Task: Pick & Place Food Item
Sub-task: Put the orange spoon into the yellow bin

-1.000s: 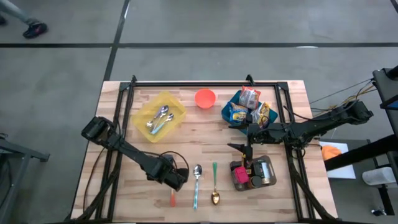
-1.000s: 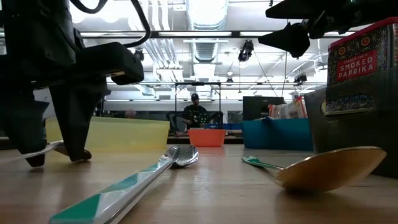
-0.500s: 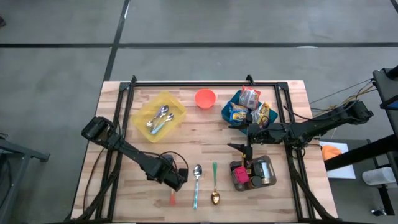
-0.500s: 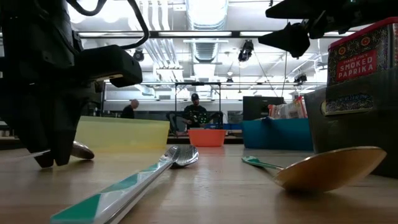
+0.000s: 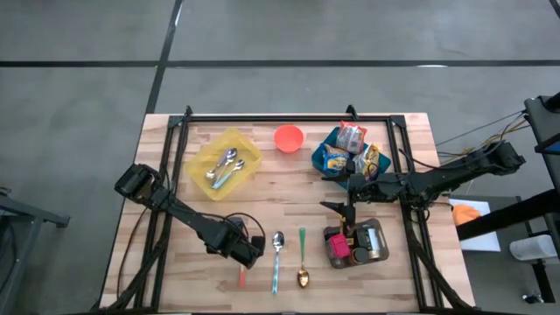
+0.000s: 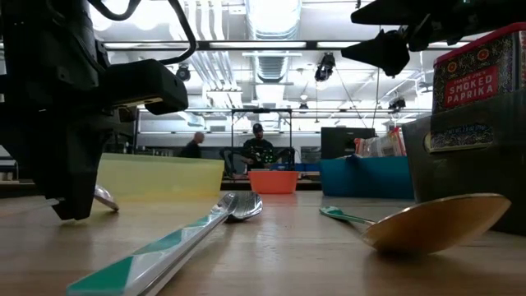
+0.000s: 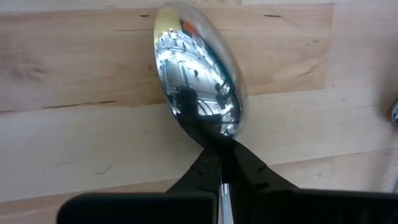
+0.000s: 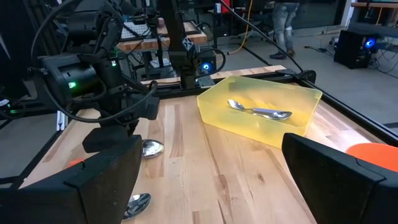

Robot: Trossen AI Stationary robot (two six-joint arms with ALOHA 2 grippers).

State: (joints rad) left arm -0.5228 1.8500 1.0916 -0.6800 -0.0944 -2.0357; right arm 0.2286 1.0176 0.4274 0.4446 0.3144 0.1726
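Observation:
A spoon with a shiny bowl (image 7: 199,81) and an orange handle (image 5: 242,280) lies on the wooden table near its front left. My left gripper (image 5: 248,255) stands over it, pointing down and shut on it; in the low view it is the dark mass at the left (image 6: 70,205). My right gripper (image 5: 350,189) hangs open and level above the table's right half, holding nothing, with the yellow bin ahead of it (image 8: 211,186). Snack packets (image 5: 352,138) lie in a blue bin (image 5: 320,161) at the far right. My left gripper pinches the spoon's neck (image 7: 219,144), right behind the bowl, between its two fingers (image 7: 247,175). The fingers come from above, pointing down, one on each side of the neck. The bowl (image 6: 105,198) sits low at the table top, beside the fingertips.
A yellow bin (image 5: 246,145) with spoons stands far left and a red bowl (image 5: 288,137) at far centre. A teal-handled spoon (image 5: 276,259) and a green-handled gold spoon (image 5: 302,259) lie near the front. A metal tray (image 5: 379,242) holds spice tins.
My left gripper has shut its fingers on the spoon's neck without moving away. In the low view the spoon's bowl has shifted a little beside the fingertips. My right arm has kept still.

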